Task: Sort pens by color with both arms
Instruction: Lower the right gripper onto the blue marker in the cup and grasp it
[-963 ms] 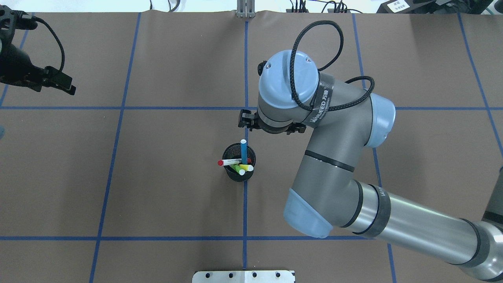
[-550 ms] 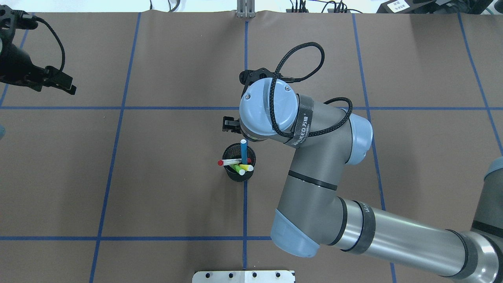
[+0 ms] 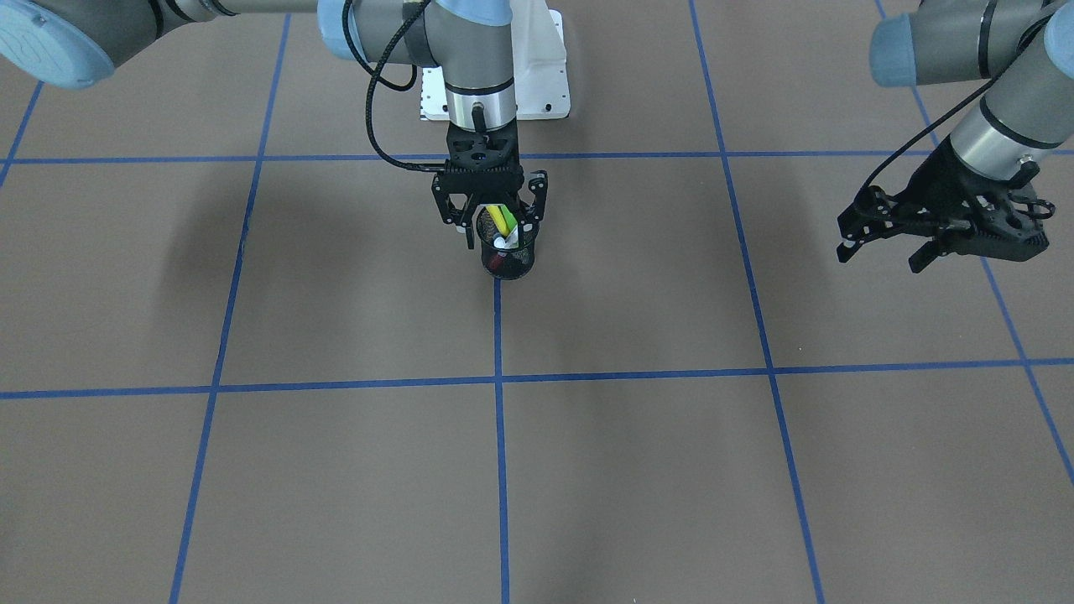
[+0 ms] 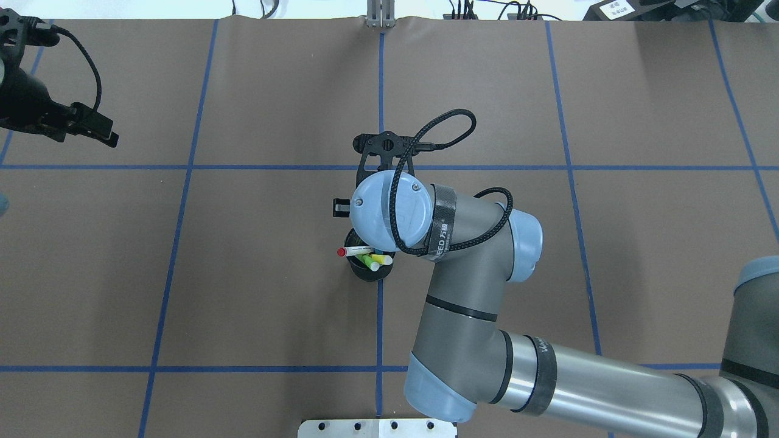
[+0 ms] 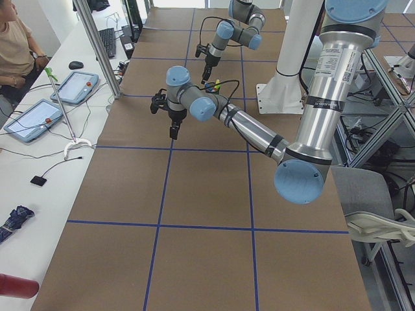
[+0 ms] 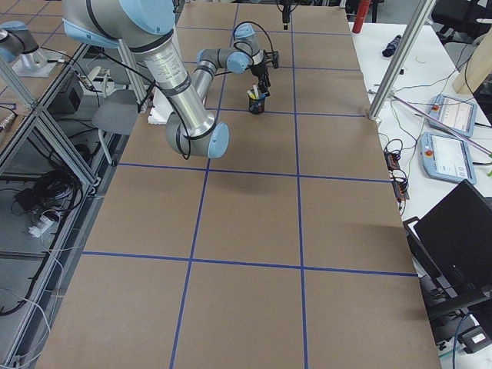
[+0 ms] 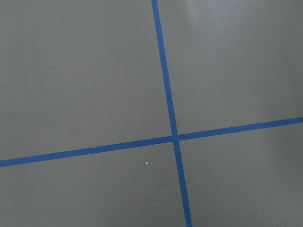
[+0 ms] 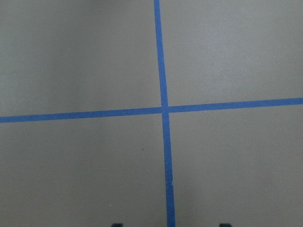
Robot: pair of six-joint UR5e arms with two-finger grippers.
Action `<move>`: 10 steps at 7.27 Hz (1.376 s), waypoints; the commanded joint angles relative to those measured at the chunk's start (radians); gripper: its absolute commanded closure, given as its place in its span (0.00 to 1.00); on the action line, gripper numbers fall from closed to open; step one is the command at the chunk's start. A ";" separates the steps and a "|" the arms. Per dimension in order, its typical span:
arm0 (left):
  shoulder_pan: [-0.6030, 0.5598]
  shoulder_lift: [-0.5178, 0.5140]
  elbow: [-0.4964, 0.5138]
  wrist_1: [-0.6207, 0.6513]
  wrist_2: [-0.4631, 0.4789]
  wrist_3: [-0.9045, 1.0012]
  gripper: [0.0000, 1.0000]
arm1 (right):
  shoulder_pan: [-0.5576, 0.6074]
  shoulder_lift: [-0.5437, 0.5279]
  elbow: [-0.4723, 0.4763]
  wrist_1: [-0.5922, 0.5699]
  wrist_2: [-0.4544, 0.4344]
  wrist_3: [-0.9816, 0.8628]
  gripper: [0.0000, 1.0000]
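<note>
Below me lies a brown tabletop (image 4: 274, 91) gridded with blue tape lines (image 4: 381, 91); at frame left a white desk (image 5: 39, 162) holds tablets (image 5: 32, 120).

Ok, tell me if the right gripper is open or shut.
Open: the right gripper has its jaws spread apart over the black cup, with the pens showing between them.

A robotics lab, two grey robot arms (image 5: 249, 129), white pedestal (image 5: 285, 71), brown table (image 5: 207, 194) with a grid of blue tape (image 5: 130, 147), aluminium frame posts (image 5: 98, 48), white bench (image 5: 39, 194) at nine o'clock with control tablets (image 5: 32, 120), seated person (image 5: 13, 45) at eleven o'clock.
</note>
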 commanded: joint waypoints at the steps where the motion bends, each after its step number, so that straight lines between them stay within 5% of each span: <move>1: 0.000 0.000 -0.001 0.000 0.000 0.000 0.00 | -0.014 0.003 -0.017 0.001 -0.022 -0.009 0.45; 7: 0.000 0.000 0.001 0.000 0.000 0.002 0.00 | -0.014 0.007 -0.043 0.003 -0.023 -0.021 0.49; 10: 0.000 0.000 0.004 0.000 0.000 0.002 0.00 | -0.014 0.007 -0.042 0.001 -0.023 -0.031 0.80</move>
